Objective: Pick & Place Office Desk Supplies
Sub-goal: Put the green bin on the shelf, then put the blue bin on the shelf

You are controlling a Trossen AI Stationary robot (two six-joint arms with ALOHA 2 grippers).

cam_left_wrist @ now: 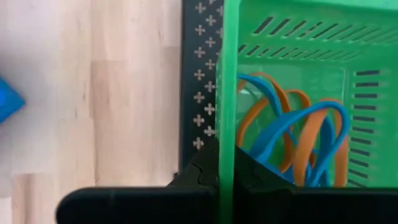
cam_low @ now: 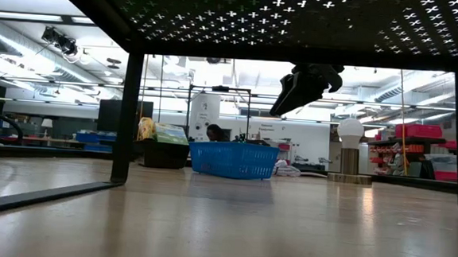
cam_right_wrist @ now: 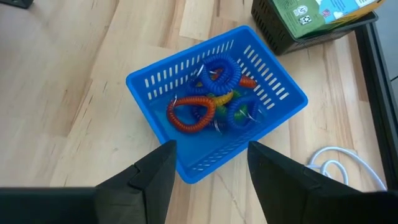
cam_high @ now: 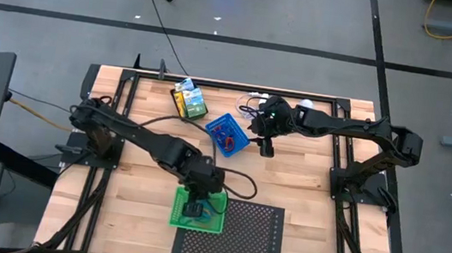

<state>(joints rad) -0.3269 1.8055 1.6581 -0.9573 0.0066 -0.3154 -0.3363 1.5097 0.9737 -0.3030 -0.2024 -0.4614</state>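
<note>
Apparently pinched: green tray point(cam_left_wrist: 227, 93) rim

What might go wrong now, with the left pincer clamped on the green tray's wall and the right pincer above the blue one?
1. The left pincer is shut on one wall of the green plastic tray; lifted, it may tilt and spill the blue and orange loops.
2. The open right pincer hangs over the blue plastic basket; descending, a finger may strike its rim or snag the coiled loops.

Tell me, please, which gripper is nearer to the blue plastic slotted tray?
The right. The right gripper hovers open just above the blue plastic slotted tray; the left gripper is far off, shut on the green tray's rim.
</note>
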